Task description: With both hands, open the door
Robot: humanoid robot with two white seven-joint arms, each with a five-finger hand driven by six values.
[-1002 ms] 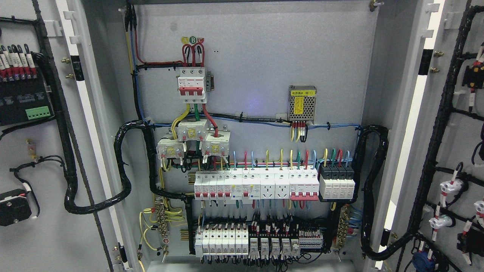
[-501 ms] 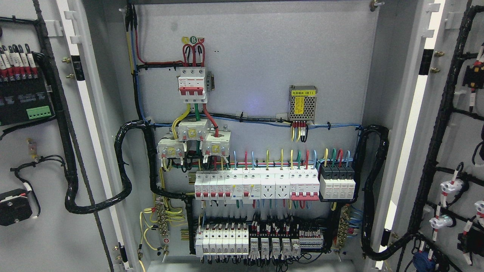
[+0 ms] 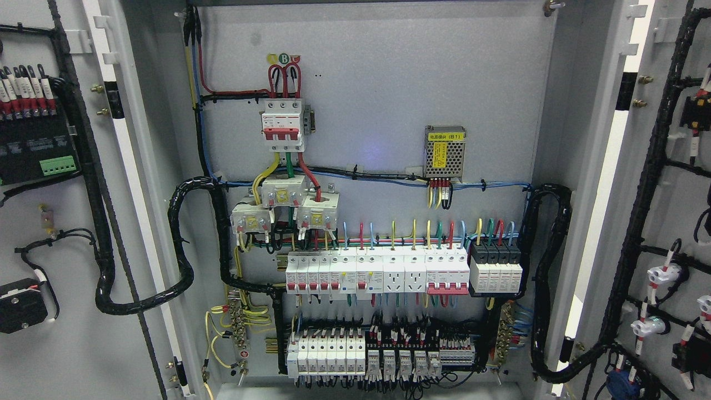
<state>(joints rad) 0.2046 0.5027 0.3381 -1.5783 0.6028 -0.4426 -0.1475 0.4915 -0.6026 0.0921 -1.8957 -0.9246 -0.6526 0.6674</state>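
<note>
Bright even light, sharp focus, soft shadows.

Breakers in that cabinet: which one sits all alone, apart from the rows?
The three-pole breaker with the red switch bar, high on the back panel. The others stand packed in the upper row and bottom row.

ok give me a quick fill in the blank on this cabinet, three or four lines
1. Both cabinet doors, left door and right door, stand ____.
2. The three-pole main breaker at upper centre has a ____ toggle bar.
3. The mesh-cased power supply carries a ____ label.
4. The number of robot hands in view is ____.

Missing words: open; red; yellow; zero
</note>
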